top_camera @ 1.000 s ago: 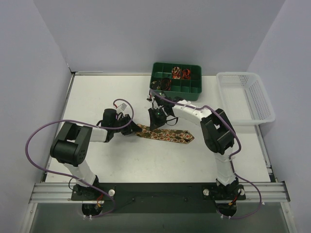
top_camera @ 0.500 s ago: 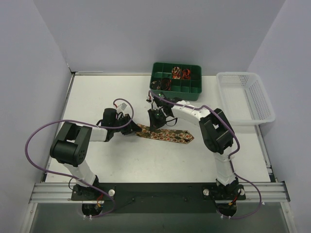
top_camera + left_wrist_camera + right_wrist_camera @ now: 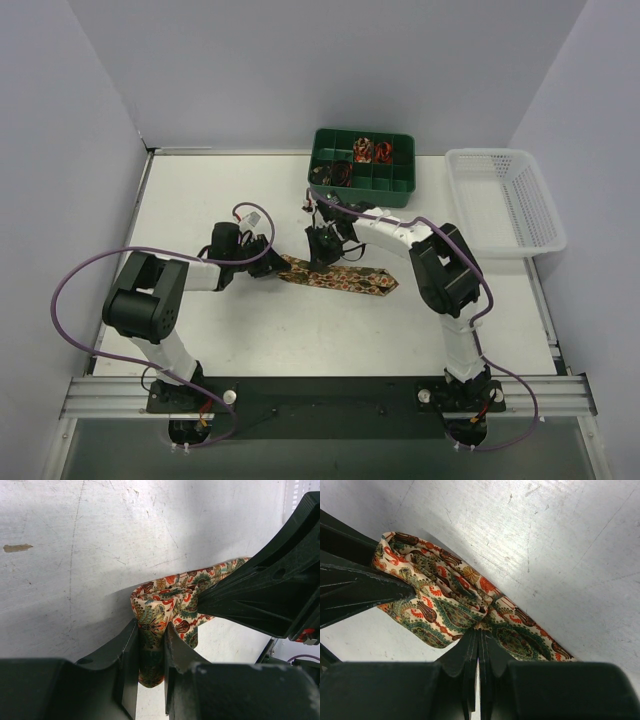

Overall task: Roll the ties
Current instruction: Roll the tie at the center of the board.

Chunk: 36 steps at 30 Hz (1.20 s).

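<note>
One tie (image 3: 345,279), brown-gold with a red and green pattern, lies as a strip on the white table between the arms. My left gripper (image 3: 270,256) is shut on its folded left end. In the left wrist view the fabric (image 3: 160,607) is bunched between the fingers of that gripper (image 3: 151,630). My right gripper (image 3: 322,262) is shut on the tie a little right of that. In the right wrist view its jaws (image 3: 479,632) pinch a gathered fold of the tie (image 3: 445,605). The left gripper's black finger (image 3: 355,587) shows at the left there.
A green compartment tray (image 3: 398,190) stands at the back centre with coiled ties (image 3: 370,150) in some cells. A white mesh basket (image 3: 505,200) stands at the back right. Purple cables loop beside both arms.
The right arm has shifted very slightly to the left. Both grippers keep their hold on the tie, which has barely moved.
</note>
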Each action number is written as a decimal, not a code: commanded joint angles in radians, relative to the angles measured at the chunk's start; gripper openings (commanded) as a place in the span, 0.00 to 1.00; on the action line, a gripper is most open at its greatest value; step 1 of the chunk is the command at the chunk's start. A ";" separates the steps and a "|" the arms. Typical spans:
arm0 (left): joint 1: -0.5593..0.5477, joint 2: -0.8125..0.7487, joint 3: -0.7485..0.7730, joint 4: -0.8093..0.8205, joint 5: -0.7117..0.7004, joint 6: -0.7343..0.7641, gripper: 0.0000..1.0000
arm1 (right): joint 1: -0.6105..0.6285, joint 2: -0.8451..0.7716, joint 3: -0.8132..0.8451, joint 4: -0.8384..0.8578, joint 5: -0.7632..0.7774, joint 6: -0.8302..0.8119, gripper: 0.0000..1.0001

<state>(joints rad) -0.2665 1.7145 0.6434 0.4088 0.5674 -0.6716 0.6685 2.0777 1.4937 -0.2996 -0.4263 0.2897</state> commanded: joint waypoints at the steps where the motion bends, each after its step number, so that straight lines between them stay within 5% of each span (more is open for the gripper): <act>1: 0.009 -0.036 0.039 -0.014 -0.020 0.027 0.00 | 0.009 0.025 0.011 -0.030 -0.005 0.002 0.01; 16: 0.007 -0.056 0.076 -0.129 -0.072 0.096 0.00 | 0.019 0.082 0.039 -0.026 -0.008 0.009 0.01; 28: -0.019 -0.145 0.214 -0.502 -0.306 0.296 0.00 | 0.039 0.146 0.132 -0.035 -0.038 0.022 0.01; 36: -0.144 -0.154 0.318 -0.651 -0.541 0.372 0.00 | 0.048 0.192 0.200 -0.044 -0.048 0.025 0.01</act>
<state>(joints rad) -0.3622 1.5932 0.8932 -0.1474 0.1772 -0.3706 0.7086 2.2242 1.6516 -0.2951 -0.4816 0.3138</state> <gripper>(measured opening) 0.282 0.033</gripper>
